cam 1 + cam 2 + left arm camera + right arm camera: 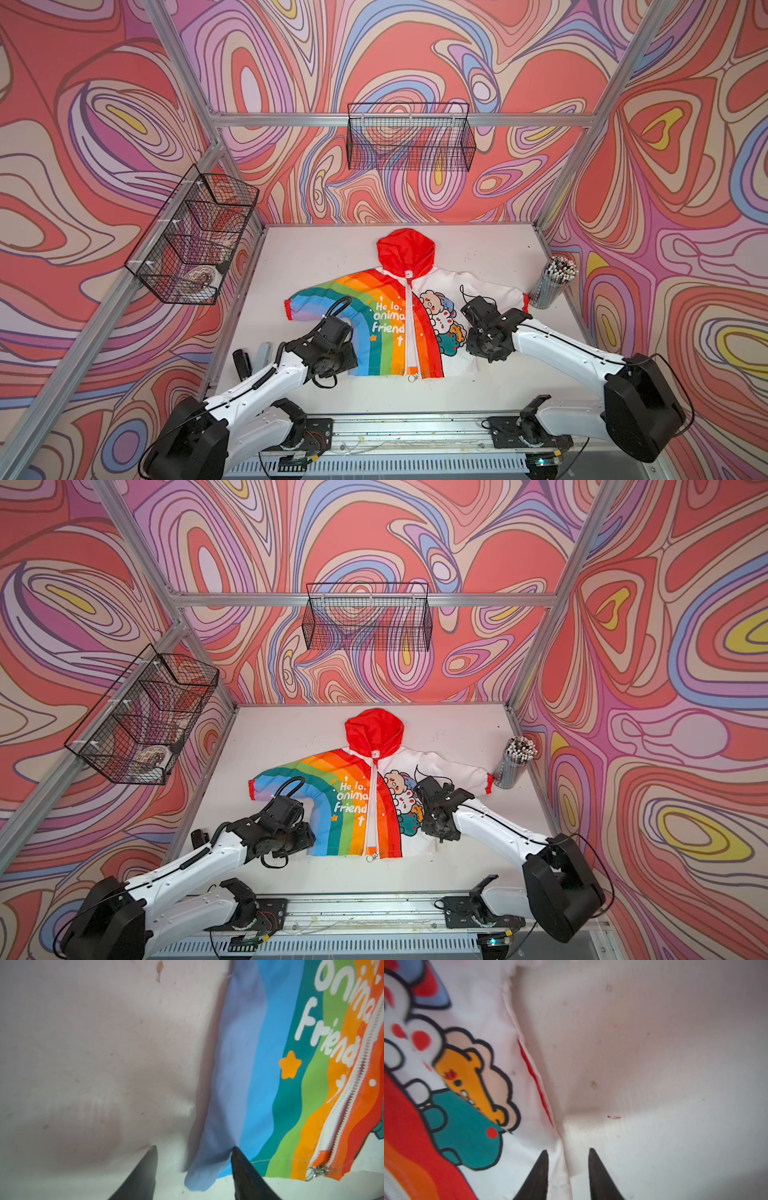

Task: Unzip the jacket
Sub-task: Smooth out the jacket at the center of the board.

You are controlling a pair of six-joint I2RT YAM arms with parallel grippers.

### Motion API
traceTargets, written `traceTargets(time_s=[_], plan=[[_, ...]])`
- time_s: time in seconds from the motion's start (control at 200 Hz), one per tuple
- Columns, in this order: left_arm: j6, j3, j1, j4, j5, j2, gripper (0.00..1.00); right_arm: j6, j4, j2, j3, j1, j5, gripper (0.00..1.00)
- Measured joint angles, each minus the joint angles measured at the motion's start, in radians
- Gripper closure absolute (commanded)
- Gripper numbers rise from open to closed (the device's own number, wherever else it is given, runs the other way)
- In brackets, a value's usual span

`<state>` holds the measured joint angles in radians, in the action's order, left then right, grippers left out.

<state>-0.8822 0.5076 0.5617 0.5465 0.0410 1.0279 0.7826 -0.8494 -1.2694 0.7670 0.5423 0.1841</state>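
Jacket [386, 328] flat on table [316, 257], red cuff beside pencil cup [552, 282]. My left gripper [194, 1148], jaws apart, straddles the blue edge far from the cup — right gripper [568, 1150], jaws apart, at cup-side hem.

Walls: three walls [415, 62] were covered with swirling bands of coral, pink, lilac, blue, cream and yellow.
Frame: silver aluminium bars [399, 119] were run up the corners and across the back.
Back: a long wire basket [409, 137] was hung from the crossbar.
Left side: a compartmented wire basket [195, 237] was fixed to the frame.
Surface: a white tabletop [316, 257] was marked by small stains and specks.
Right edge: a cup of pencils [552, 282] was set by the wall.
Light: the scene was evenly lit, and only soft shadows were cast.
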Motion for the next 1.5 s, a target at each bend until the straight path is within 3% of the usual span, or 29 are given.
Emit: traceTargets(time_s=[0.17,0.381,0.681,0.906,1.152,1.497], plan=[[0.091,0.186,-0.036,0.036,-0.07,0.008,0.48,-0.112,0.049,-0.014,0.115,-0.065,-0.009,0.67],[0.238,0.392,-0.106,-0.031,-0.042,0.256,0.49,-0.258,0.145,-0.284,0.342,-0.152,-0.101,0.65],[0.359,0.603,-0.183,-0.195,0.153,0.595,0.68,-0.364,0.211,-0.632,0.626,-0.201,-0.204,0.74],[0.398,0.801,-0.183,-0.248,0.251,0.853,0.82,-0.401,0.199,-0.789,0.771,-0.208,-0.229,0.79],[0.407,0.92,-0.185,-0.249,0.293,0.998,0.86,-0.429,0.174,-0.892,0.886,-0.225,-0.243,0.8],[0.378,0.948,-0.244,-0.246,0.301,1.095,0.87,-0.438,0.138,-0.964,0.959,-0.262,-0.253,0.82]])
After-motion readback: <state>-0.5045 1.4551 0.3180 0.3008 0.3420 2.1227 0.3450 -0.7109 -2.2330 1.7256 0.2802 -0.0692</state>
